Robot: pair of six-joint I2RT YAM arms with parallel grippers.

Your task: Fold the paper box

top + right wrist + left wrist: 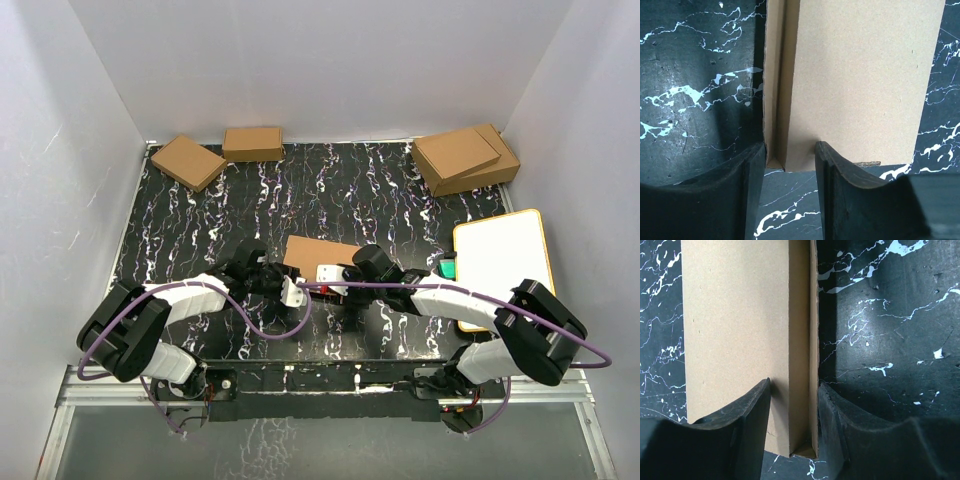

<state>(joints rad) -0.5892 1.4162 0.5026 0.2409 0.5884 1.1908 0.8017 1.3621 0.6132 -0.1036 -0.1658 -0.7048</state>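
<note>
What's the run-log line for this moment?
phase: folding | paper box: near edge gripped on left side | left gripper: shut on box edge | right gripper: part open astride box edge

The paper box (735,325) is seen as a tall brown cardboard panel running from the top edge to the lower centre of the frame, with a narrow upright wall along its right side. Its lower end is straddled by the left gripper (794,390): one black finger is laid over the panel, and the other is set against the wall's outer face. White-veined black table (890,340) is seen on both sides.
</note>
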